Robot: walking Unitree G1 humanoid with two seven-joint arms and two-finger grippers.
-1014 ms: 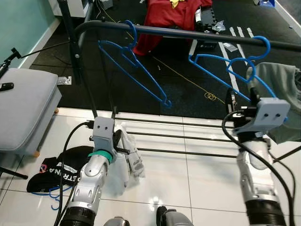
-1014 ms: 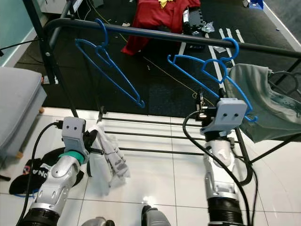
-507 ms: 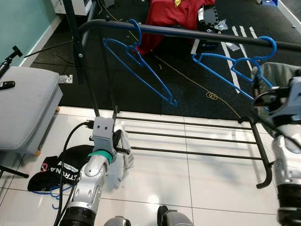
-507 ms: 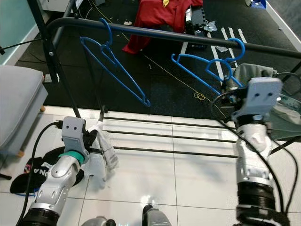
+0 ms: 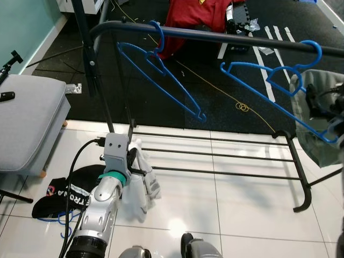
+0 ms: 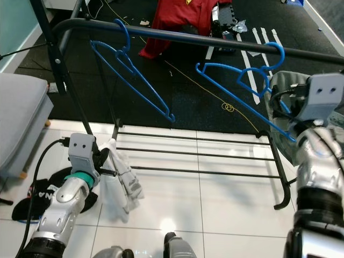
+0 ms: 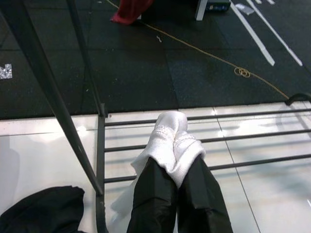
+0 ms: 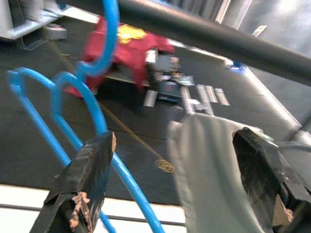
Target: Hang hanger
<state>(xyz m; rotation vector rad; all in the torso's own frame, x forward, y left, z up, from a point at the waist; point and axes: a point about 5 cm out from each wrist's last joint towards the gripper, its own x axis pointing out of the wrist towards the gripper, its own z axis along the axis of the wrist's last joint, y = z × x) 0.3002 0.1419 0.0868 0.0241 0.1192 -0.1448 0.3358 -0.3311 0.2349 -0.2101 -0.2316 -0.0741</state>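
Hanger (image 6: 242, 91) hooked on rail (image 6: 215, 42), wrist view: right gripper (image 8: 170, 194) spread, left gripper (image 7: 176, 191) pinching sock (image 7: 171, 145)

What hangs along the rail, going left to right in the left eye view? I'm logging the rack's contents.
Left blue hanger → right blue hanger → grey garment at the far right, with the right gripper beside it.
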